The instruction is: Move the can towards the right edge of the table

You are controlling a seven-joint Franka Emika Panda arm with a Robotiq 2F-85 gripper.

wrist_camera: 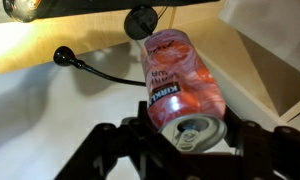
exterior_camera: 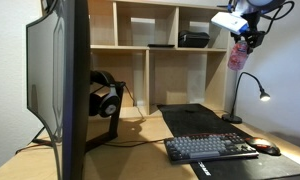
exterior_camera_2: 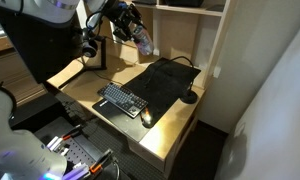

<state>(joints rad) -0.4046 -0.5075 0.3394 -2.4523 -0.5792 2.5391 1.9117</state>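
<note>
The pink-red can (wrist_camera: 180, 85) with pale markings and a silvery top is held between my gripper's (wrist_camera: 188, 135) black fingers, which are shut on its top end. In both exterior views the can (exterior_camera: 239, 55) (exterior_camera_2: 144, 41) hangs high in the air, well above the light-wood table (exterior_camera: 140, 128) (exterior_camera_2: 170, 118) and its black mat (exterior_camera: 195, 118) (exterior_camera_2: 162, 82). In an exterior view my gripper (exterior_camera: 245, 38) is up by the shelf unit's right side, above the desk lamp.
A black gooseneck lamp (exterior_camera: 252, 88) (wrist_camera: 90, 68) stands below the can. A keyboard (exterior_camera: 210, 147) (exterior_camera_2: 123, 100) and mouse (exterior_camera: 264, 147) (exterior_camera_2: 147, 117) lie on the mat. A monitor (exterior_camera: 62, 85), headphones on a stand (exterior_camera: 105, 98), and the pale shelf unit (exterior_camera: 160, 50) stand behind.
</note>
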